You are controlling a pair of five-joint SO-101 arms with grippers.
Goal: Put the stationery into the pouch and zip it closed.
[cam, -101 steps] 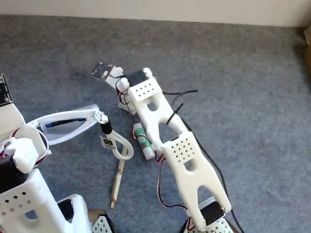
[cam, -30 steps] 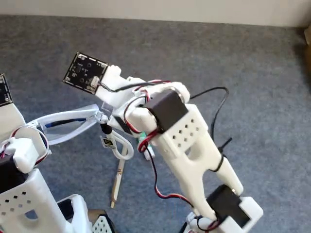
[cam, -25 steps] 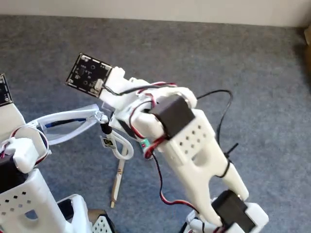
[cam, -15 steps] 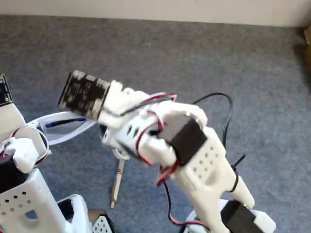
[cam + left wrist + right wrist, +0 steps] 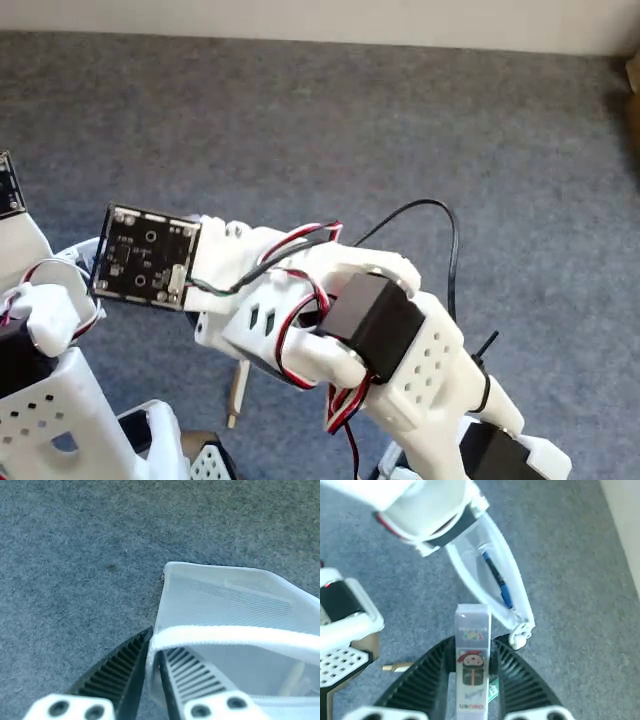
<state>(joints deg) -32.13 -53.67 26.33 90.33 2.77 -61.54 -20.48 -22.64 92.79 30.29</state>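
Left fingers clamped on mesh pouch rim, right fingers gripping flat printed item near its mouth, blue pen inside

The pouch is showing translucent white with fine ribbed lines. The pen inside is showing blue. The flat item is showing white with red and green print. The right gripper is showing black ridged faces. The carpet is reading mottled grey, the pencil tan.
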